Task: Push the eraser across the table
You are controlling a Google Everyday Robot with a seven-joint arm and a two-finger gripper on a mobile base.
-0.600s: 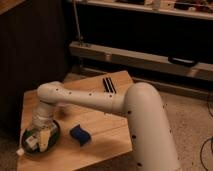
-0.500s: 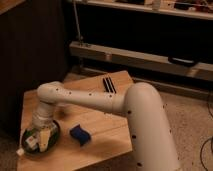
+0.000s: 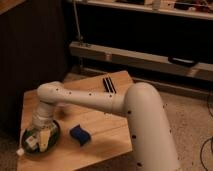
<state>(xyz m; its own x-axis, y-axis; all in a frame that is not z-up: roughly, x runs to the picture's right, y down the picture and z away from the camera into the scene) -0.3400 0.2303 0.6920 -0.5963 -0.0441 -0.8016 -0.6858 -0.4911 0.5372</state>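
Note:
The eraser (image 3: 109,84), a small black oblong block with a pale stripe, lies near the far edge of the light wooden table (image 3: 107,132). My white arm reaches from the right across the tabletop and bends down at the left. My gripper (image 3: 39,140) hangs over the table's front left corner, far from the eraser. Its pale fingers (image 3: 46,139) stand apart with nothing visible between them.
A blue wavy-edged sponge (image 3: 80,133) lies on the table just right of the gripper. A dark cabinet (image 3: 30,45) stands to the left. A long metal rail (image 3: 145,59) runs behind the table. Speckled floor (image 3: 192,125) lies to the right.

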